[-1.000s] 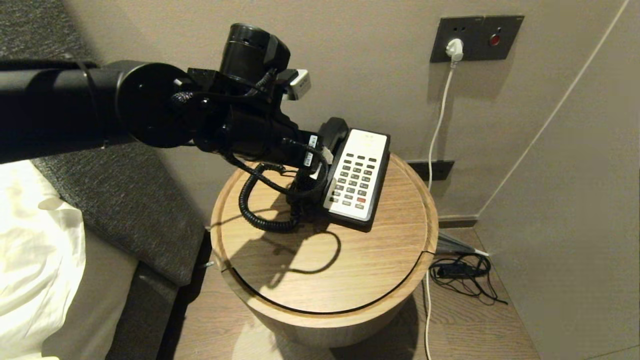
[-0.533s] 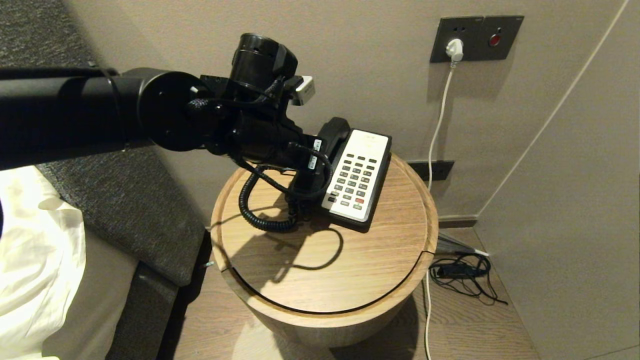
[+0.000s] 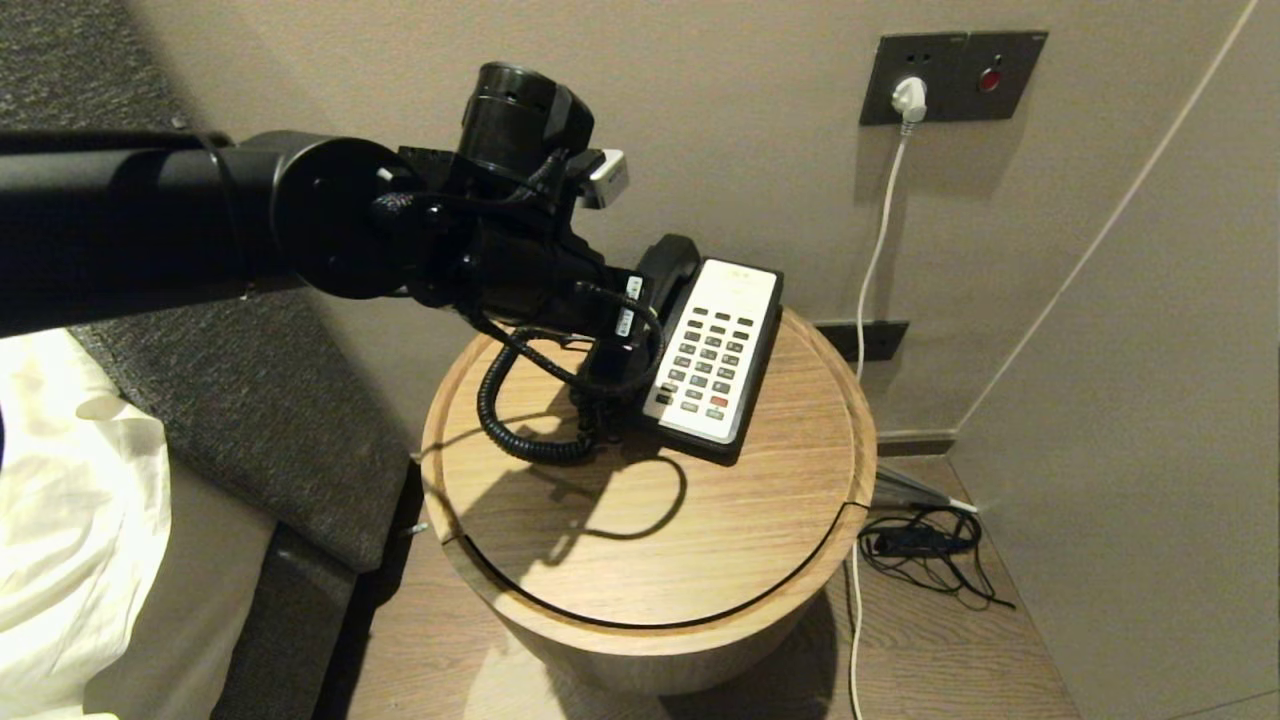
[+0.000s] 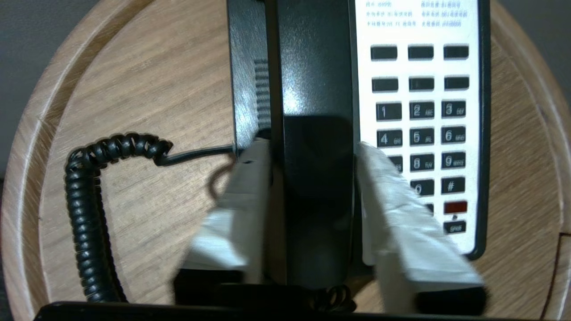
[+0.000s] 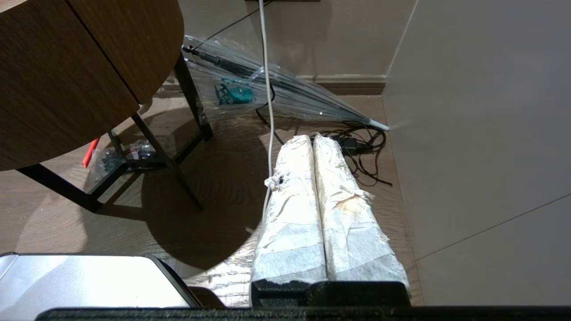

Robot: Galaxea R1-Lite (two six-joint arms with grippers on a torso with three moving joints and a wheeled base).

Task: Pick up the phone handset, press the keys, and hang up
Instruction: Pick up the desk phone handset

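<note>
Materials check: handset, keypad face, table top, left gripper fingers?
Handset: black plastic, looks glossy, showing a bright highlight. Keypad face: matte white panel, probably plastic, with dark keys. Table top: light wood or wood veneer, visible grain, satin sheen. Fingers of the left gripper: wrapped in whitish tape or cloth, crinkled; core material hidden. They straddle the handset.
</note>
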